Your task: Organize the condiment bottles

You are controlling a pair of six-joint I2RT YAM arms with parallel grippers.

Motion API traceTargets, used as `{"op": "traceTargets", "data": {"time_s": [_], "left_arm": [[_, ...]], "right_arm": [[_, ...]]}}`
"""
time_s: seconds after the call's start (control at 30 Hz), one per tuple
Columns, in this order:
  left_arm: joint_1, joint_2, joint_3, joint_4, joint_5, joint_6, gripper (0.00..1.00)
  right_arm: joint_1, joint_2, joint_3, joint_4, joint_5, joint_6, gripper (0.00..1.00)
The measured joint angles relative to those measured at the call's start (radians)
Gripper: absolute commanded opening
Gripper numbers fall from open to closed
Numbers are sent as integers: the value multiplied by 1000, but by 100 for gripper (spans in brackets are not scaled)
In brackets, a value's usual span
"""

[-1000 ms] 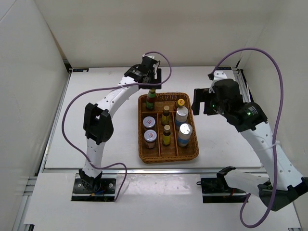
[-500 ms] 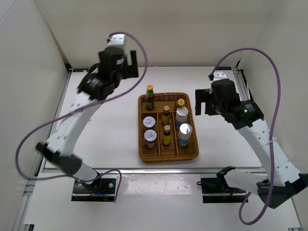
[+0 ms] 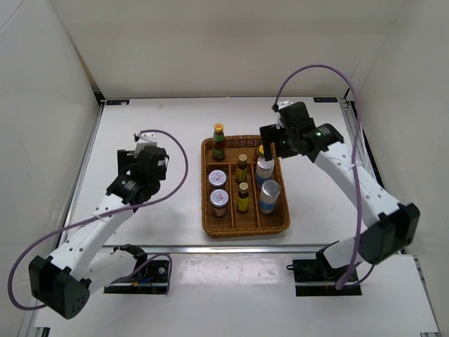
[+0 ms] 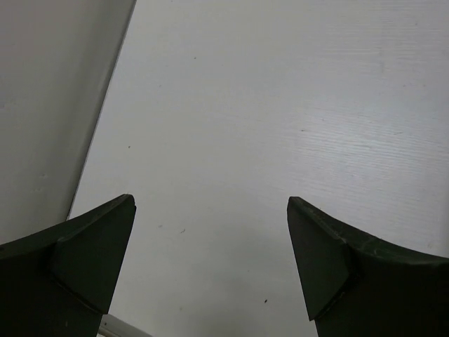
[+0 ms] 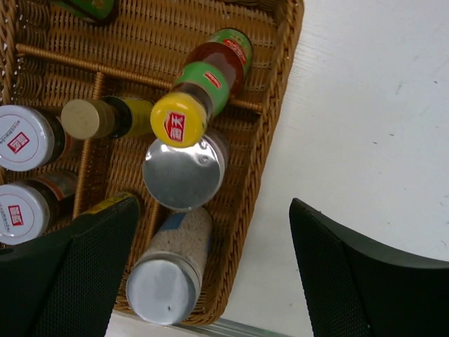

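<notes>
**Right gripper [image 3: 266,145] open above the filled tray [image 3: 245,231]**

Top view: seven of the eight condiment bottles [image 3: 243,196] stand in the tray's compartments, but a yellow-capped one is tipped over, still to be set upright. Left gripper [image 3: 128,163] hangs well apart over bare tabletop [image 3: 140,119].
Left wrist view: jaws wide, holding nothing.
Right wrist view: jaws spread and empty, with the yellow-capped bottle [image 5: 203,84] and a silver-topped cylinder [image 5: 184,172] beneath.

Tall bottles [image 3: 219,140]: two, yellow caps, toward my far edge.
Jars [image 3: 217,178]: two, red-white lids, mid-bench.
Brown bottles [image 3: 242,167]: two, upright, between.
Cylinders [image 3: 270,191]: two, silver tops, rightmost.
</notes>
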Motion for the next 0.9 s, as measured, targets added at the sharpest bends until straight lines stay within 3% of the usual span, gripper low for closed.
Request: {"op": "traceTargets", "data": {"time_s": [0.1,0.27,0.53,0.87,0.9], "left_arm": [[1,-86,-93,44,-37,1,100],[6,-187,-114,135,-103,9,100],[10,-194,-133,192,-126,14,100],[10,-224,-159,229,-127,28,100],[10,-228,-159,231,-127,31,100]], "right_arm": [[0,79,29,13,-22,0,84],[1,148,62,26,-41,0,81],[8,214,113,39,-54,0,72],[12,320,172,39,-53,13,48],[14,325,177,35,-48,17,42]]}}
